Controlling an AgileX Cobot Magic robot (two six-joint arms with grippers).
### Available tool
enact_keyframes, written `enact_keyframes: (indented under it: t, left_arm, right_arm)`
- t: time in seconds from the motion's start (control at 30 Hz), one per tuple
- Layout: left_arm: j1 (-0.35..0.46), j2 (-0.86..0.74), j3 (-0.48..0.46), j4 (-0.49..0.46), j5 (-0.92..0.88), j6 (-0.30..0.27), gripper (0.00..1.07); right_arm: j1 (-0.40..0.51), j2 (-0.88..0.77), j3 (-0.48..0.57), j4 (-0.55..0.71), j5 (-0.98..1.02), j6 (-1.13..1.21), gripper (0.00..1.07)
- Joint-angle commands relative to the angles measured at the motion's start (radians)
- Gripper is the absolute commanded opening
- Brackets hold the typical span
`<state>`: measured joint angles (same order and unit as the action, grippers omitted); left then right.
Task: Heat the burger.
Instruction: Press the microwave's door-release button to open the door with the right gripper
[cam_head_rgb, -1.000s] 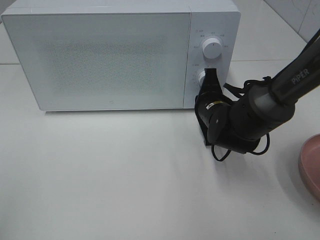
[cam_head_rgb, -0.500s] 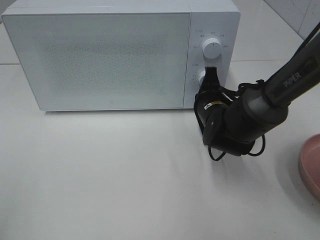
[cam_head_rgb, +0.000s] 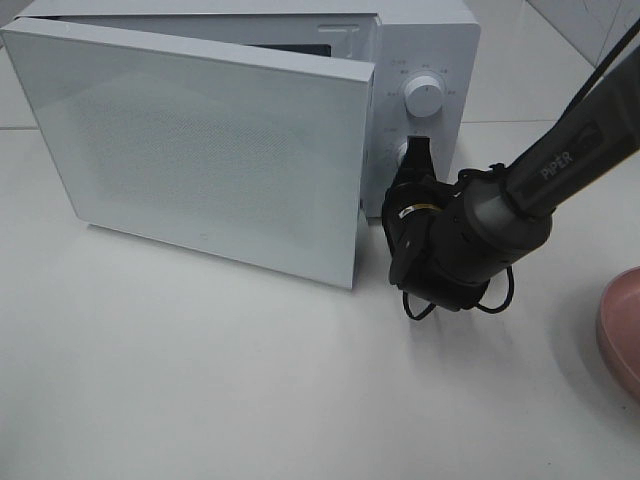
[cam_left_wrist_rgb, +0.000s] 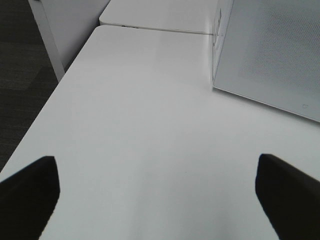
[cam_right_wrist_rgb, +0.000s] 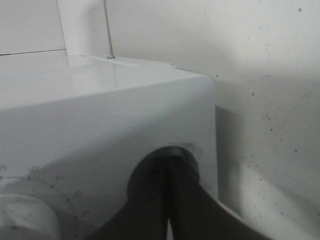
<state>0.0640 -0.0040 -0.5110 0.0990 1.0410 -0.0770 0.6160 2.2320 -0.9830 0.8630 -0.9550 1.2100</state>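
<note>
Closest to me, my left gripper (cam_left_wrist_rgb: 160, 197) hangs over the bare white table (cam_head_rgb: 200, 380). Its two dark fingers (cam_left_wrist_rgb: 30, 190) are spread wide with nothing between them, and the corner of the microwave door (cam_left_wrist_rgb: 275, 50) stands just ahead and to one side.

At the right edge of the table sits the round pink plate (cam_head_rgb: 622, 330), only partly in view, well apart from both hands.

Further in, my right arm (cam_head_rgb: 560, 160) reaches in from the right, and my right gripper (cam_head_rgb: 416, 152) points at the microwave's control panel. Its fingers (cam_right_wrist_rgb: 155, 210) are pressed together, grasping nothing, and their tips are set against the lower control, in a round recess of the panel, just below the upper knob (cam_head_rgb: 425, 96).

Behind that stands the white microwave (cam_head_rgb: 430, 40). Its door (cam_head_rgb: 200, 150) is ajar — hinged at the left, with the free edge swung out toward the front beside my right wrist. Only a dark sliver of the inside (cam_head_rgb: 290, 47) shows above the door.

The burger shows in none of my views — I cannot tell where it is.
</note>
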Motion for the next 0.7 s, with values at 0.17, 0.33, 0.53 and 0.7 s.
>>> enact_keyframes:
  t: [0.17,0.33,0.53,0.7]
  left_arm:
    - [0.002,-0.019,0.005,0.002,-0.003,0.000,1.00]
    - [0.002,-0.019,0.005,0.002,-0.003,0.000,1.00]
    - [0.002,-0.019,0.005,0.002,-0.003,0.000,1.00]
    - [0.002,-0.019,0.005,0.002,-0.003,0.000,1.00]
  right_arm:
    - [-0.048,-0.007,-0.086,-0.095,-0.186,-0.015,0.00]
    - [-0.048,-0.009,-0.086,-0.098,-0.140,-0.019,0.00]
    - [-0.046,-0.009,-0.086,-0.099,-0.103,-0.023,0.00]
    - [-0.045,-0.028,-0.073,-0.109,-0.029,-0.027,0.00]
